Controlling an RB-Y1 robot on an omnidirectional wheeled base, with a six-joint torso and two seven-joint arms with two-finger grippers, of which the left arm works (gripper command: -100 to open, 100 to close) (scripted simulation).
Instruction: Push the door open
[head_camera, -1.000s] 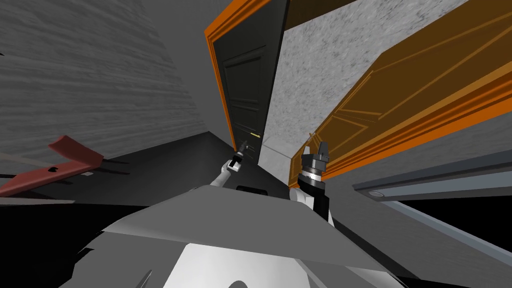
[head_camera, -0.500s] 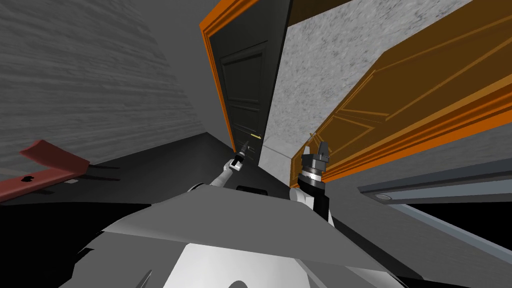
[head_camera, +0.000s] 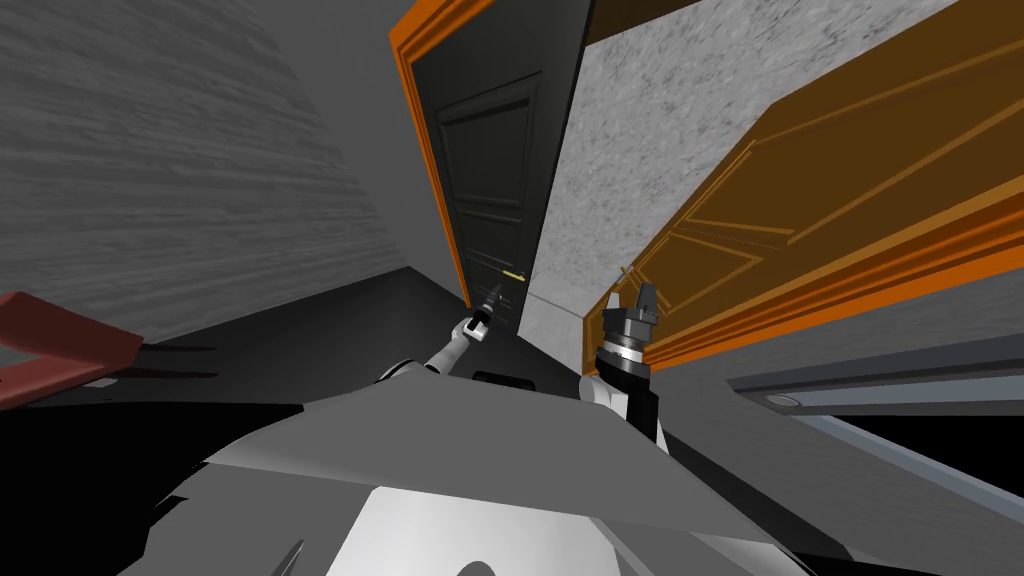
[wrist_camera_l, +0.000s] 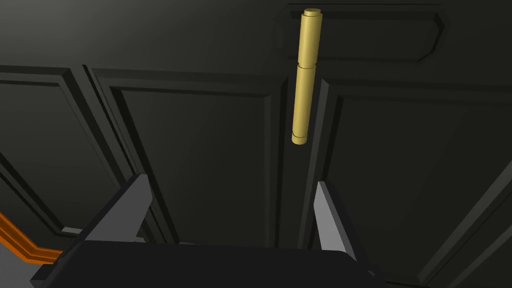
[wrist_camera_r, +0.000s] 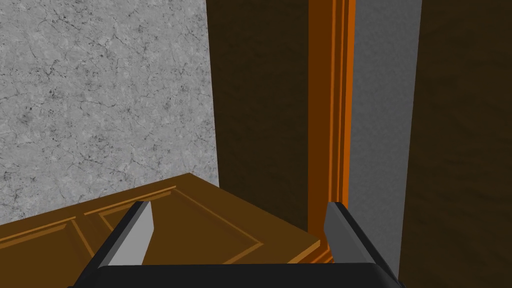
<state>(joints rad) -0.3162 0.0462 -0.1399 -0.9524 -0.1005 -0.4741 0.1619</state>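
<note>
As the spread left end effector (wrist_camera_l: 231, 181) faces the dark panelled door (wrist_camera_l: 200, 150), its brass handle (wrist_camera_l: 305, 75) runs lengthwise toward it; right end effector (wrist_camera_r: 238, 204) spread.

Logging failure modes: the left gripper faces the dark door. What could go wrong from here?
The left gripper, fingers open, points at the dark door near its handle; the fingers might snag it or slip into a panel groove. The right gripper sits close to the edge of the brown door and could bump it.
</note>
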